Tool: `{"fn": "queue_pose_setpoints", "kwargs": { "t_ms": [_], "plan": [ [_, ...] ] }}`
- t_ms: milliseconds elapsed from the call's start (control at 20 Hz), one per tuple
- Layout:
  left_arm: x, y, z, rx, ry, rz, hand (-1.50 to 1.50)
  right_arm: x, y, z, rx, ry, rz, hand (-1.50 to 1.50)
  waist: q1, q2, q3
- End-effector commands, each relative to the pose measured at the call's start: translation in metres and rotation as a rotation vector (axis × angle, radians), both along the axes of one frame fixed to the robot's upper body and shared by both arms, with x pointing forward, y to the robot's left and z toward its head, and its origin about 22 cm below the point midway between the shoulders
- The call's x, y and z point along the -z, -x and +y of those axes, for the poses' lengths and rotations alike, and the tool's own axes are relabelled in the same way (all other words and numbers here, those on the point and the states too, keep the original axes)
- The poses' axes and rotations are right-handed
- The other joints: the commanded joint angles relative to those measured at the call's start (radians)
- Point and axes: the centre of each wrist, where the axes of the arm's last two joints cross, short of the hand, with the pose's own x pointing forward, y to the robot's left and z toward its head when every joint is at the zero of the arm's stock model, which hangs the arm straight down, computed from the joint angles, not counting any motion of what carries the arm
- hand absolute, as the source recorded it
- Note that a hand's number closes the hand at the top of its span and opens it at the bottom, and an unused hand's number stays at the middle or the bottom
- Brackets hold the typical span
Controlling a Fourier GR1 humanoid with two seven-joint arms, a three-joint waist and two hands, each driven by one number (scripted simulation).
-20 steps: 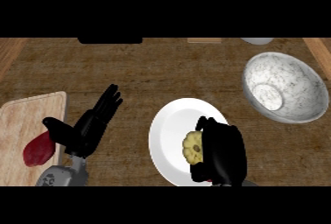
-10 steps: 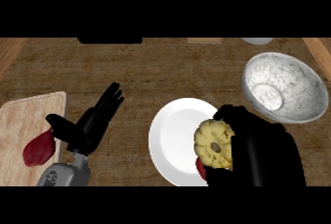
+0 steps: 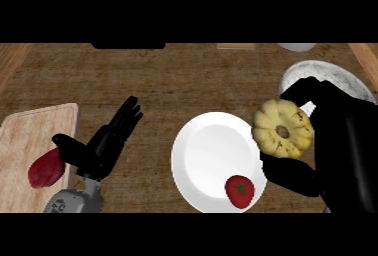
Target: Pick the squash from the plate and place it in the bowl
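Observation:
A pale yellow scalloped squash (image 3: 283, 128) is held up off the white plate (image 3: 209, 155), at the plate's right rim. My right hand (image 3: 336, 142) is shut on it, fingers and thumb curled round its far side. The grey speckled bowl (image 3: 332, 79) lies behind the hand at the upper right, partly hidden by it. My left hand (image 3: 103, 142) rests open at the left, fingers up, holding nothing.
A red tomato (image 3: 239, 190) lies on the plate's lower right part. A light wooden cutting board (image 3: 29, 145) with a dark red vegetable (image 3: 47, 168) on it lies at the far left. A white object (image 3: 297, 47) shows at the back edge.
My right hand has lifted the squash off the plate and carried it up and to the right, toward the bowl. The tomato has come into sight. The left hand has stayed still.

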Motion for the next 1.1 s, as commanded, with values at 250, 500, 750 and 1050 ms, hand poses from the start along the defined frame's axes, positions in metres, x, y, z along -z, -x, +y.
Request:
{"fn": "queue_pose_setpoints", "kwargs": {
  "t_ms": [250,500,750,1050],
  "plan": [
    [0.008,-0.001,0.001,0.000,0.003,0.002,0.00,-0.007,-0.067,-0.066,0.147,-0.069,-0.005,1.50,0.003,0.006,0.001],
    [0.011,0.007,-0.006,0.000,0.007,-0.002,0.00,0.015,-0.091,-0.099,0.146,-0.069,0.007,1.50,0.004,0.003,0.001],
    [-0.008,-0.009,0.006,0.002,-0.003,-0.012,0.00,0.026,-0.143,-0.127,0.185,0.012,0.018,1.50,0.010,0.005,0.001],
    [-0.002,-0.003,-0.003,0.019,-0.001,-0.016,0.00,0.085,-0.183,-0.170,0.251,0.106,0.111,1.50,0.030,0.014,0.002]
  ]
}}
